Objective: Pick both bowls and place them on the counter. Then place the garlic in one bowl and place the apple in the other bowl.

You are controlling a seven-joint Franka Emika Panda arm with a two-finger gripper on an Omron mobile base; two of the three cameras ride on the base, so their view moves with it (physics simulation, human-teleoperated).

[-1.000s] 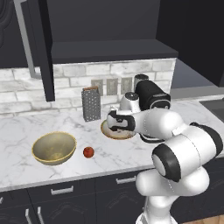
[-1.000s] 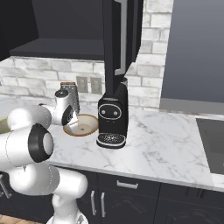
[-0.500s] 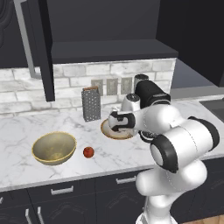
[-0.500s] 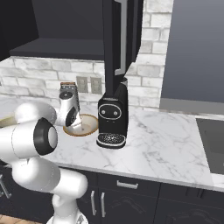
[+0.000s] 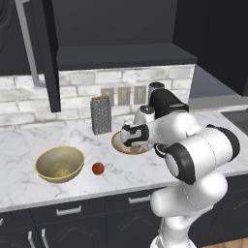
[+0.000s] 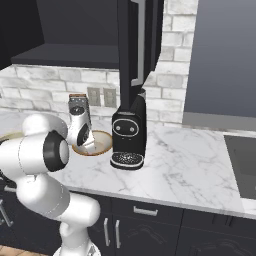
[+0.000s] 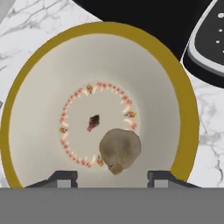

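The garlic (image 7: 119, 150), a small, light, knobbly lump likely to roll, lies inside the shallow bowl (image 7: 30, 92) toward six o'clock of its centre, between the spread, empty tips of the gripper (image 7: 109, 177); the apple (image 5: 98, 168), smooth and slippery, wants gripping across its middle.

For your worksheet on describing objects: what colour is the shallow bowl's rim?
Mustard yellow; the shallow bowl shows best in the hand view.

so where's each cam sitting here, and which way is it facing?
Left base view: behind-left, looking forward and down at the counter, deep bowl and apple; arm rises lower right.
Right base view: behind-right, same counter, coffee machine; arm lower left.
Hand view: above the shallow bowl, garlic inside; end effector fingertips at bottom.
Shared: both base views show the shallow bowl.
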